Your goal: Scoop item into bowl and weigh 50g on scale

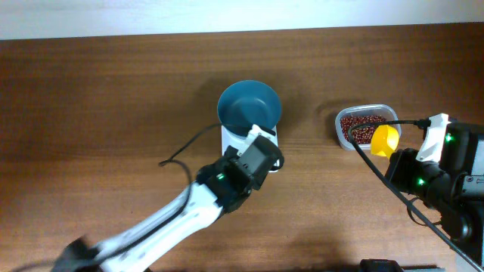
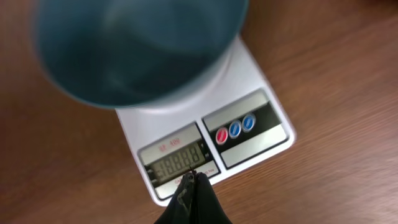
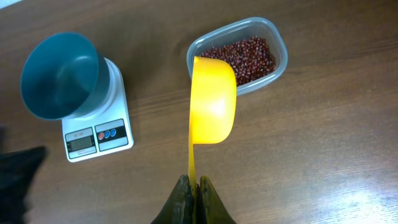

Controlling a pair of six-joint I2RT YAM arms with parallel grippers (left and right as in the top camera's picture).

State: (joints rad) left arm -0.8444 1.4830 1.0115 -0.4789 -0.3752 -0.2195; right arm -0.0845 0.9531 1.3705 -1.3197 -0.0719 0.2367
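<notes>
The teal-blue bowl (image 1: 249, 106) stands on the white scale (image 1: 271, 141); both also show in the left wrist view, bowl (image 2: 137, 50) and scale (image 2: 249, 134), and in the right wrist view, bowl (image 3: 61, 74) and scale (image 3: 99, 137). The bowl looks empty. My left gripper (image 2: 193, 176) is shut and empty, its tips at the scale's display. My right gripper (image 3: 193, 182) is shut on the handle of a yellow scoop (image 3: 211, 102), also seen from overhead (image 1: 384, 140), held beside the clear tub (image 3: 273, 37) of red-brown beans (image 3: 245, 56).
The clear tub (image 1: 367, 125) sits right of the scale on the brown wooden table (image 1: 98, 98). A black cable (image 1: 181, 151) runs left of the scale. The left arm crosses the front middle; the right arm is at the right edge.
</notes>
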